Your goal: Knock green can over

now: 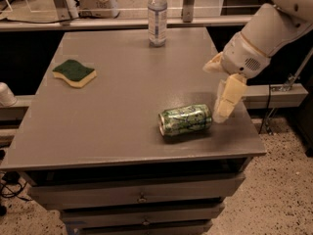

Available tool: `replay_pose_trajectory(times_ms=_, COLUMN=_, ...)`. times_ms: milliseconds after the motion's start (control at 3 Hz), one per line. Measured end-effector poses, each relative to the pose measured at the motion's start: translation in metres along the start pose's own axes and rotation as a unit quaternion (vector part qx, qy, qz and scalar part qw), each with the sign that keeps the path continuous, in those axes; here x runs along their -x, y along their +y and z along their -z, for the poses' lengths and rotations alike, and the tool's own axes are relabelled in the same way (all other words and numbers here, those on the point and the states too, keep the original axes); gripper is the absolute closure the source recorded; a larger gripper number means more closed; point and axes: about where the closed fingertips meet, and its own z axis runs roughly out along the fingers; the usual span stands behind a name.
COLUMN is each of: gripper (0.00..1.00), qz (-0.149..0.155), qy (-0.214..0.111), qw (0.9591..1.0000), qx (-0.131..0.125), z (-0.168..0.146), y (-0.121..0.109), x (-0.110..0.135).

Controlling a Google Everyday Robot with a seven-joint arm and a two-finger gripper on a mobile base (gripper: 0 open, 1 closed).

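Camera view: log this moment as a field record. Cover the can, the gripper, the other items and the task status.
green can: lying on its side, front right part of the table
gripper: just right of the can's right end, over the table's right edge; contact cannot be told
plastic bottle: upright, at the far edge
sponge: flat, left side
task status: can is already down

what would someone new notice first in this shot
The green can lies on its side near the front right of the table, with the pale gripper hanging just right of it, close by its end. Farther off, a clear bottle stands upright at the back edge and a green sponge lies at the left.
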Motion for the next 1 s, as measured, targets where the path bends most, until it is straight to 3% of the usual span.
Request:
replay_pose_trajectory(times_ms=333, gripper=0.0, qz=0.023, qy=-0.027, qw=0.9993, qx=-0.011, z=0.028, y=-0.007, x=-0.014)
replay_pose_trajectory(times_ms=667, gripper=0.0, qz=0.054, qy=-0.05, qw=0.9963, qx=-0.044, z=0.065, y=-0.017, x=-0.035)
replay_pose_trajectory(times_ms=1000, gripper=0.0, qz=0.055, qy=-0.051, qw=0.9961, qx=-0.047, z=0.064, y=-0.019, x=-0.034)
